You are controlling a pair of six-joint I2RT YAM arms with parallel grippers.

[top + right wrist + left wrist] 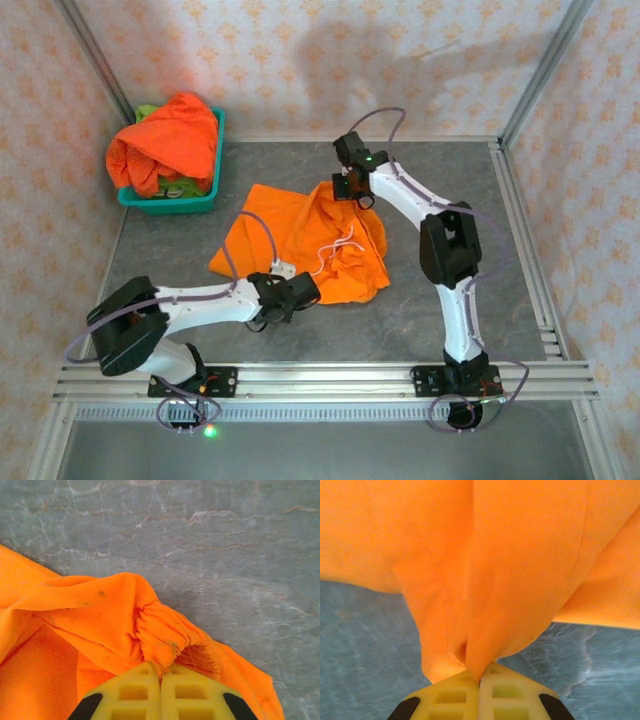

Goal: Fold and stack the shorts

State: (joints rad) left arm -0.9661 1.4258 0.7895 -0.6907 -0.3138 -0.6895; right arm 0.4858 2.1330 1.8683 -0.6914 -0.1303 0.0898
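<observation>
My left fingers [470, 686] are pressed together on a fold of the orange shorts [520, 555]. The cloth comes straight out from between the yellow pads and lifts off the grey surface [365, 645], which shows on both sides of it. From above, my left fingers [303, 290] sit at the near edge of the orange shorts [290, 235], close to the middle of the surface [500, 280].

My right fingers [150, 681] are shut too, clamped on the gathered waistband [165, 640] of the same shorts, with the puckered elastic bunched just ahead of the pads. In the overhead view my right fingers [352, 192] hold the far edge of the garment, so I have it pinched at its near and far sides. The rest lies rumpled between, with a white drawstring [335, 250] looped on top near the right side.

At the far left corner stands a teal basket [205, 200]. A second pair of orange shorts [175, 140] is heaped over it, and the lime green shorts [148, 112] peek out behind, at the basket's far side. Both are well apart from the pair that I hold.
</observation>
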